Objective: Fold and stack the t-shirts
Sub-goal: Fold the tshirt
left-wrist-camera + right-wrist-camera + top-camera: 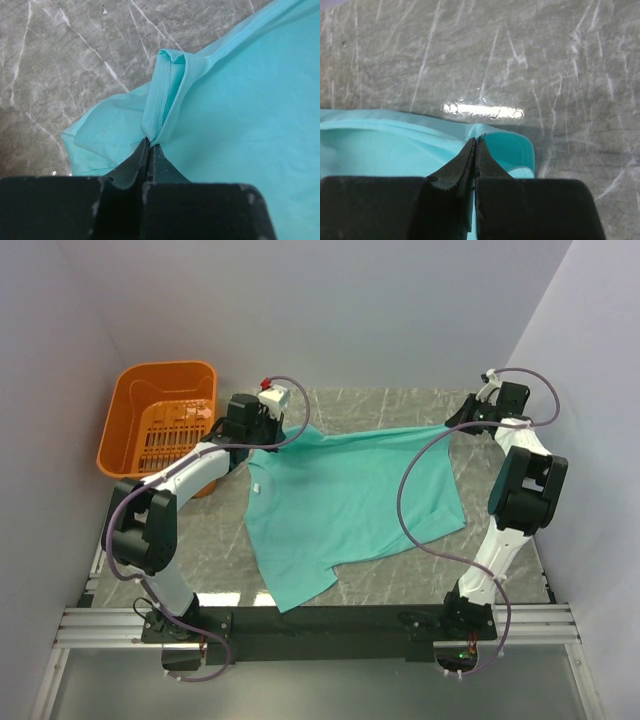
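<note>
One teal-green t-shirt (350, 502) lies spread on the grey marble table, its far edge stretched between both grippers. My left gripper (292, 428) is shut on the shirt's far left corner; the left wrist view shows a bunched hem fold (167, 95) rising from the closed fingertips (150, 142). My right gripper (458, 426) is shut on the far right corner; the right wrist view shows the teal fabric (395, 145) pinched at the tips (476, 141). A small white label (257, 487) shows at the shirt's left side.
An orange plastic basket (160, 430) stands at the far left, beside the left arm. Grey walls close in the table at back and sides. A black rail (320, 620) runs along the near edge.
</note>
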`<state>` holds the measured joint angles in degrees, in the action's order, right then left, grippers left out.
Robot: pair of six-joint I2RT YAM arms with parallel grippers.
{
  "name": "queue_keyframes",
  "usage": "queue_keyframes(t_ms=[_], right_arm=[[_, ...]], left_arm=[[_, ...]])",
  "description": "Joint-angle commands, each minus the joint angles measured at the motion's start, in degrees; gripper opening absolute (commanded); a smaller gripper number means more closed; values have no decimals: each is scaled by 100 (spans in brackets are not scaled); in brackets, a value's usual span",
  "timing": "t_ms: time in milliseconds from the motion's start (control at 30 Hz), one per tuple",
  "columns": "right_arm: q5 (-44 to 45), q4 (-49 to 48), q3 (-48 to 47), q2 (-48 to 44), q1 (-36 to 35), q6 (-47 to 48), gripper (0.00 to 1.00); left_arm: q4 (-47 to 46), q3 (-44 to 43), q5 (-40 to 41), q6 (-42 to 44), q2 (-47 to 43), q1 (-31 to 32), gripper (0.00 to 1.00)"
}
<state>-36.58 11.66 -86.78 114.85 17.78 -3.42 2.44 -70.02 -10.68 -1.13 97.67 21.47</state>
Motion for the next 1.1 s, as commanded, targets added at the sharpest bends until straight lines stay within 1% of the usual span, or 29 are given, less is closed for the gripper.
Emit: queue_keyframes(t_ms=[0, 200, 533, 1067], right_arm=[[238, 152, -444, 222, -64, -132, 2], [441, 275, -717, 494, -240, -176, 2], [450, 82, -462, 275, -222, -133, 3], [502, 135, -234, 205, -187, -62, 6]], left_arm=[[-7, 15, -136, 16, -371, 67, 1], [55, 50, -119, 25, -389, 138, 1], [73, 243, 39, -2, -564, 147, 1], [160, 542, 31, 7, -855, 182, 1]])
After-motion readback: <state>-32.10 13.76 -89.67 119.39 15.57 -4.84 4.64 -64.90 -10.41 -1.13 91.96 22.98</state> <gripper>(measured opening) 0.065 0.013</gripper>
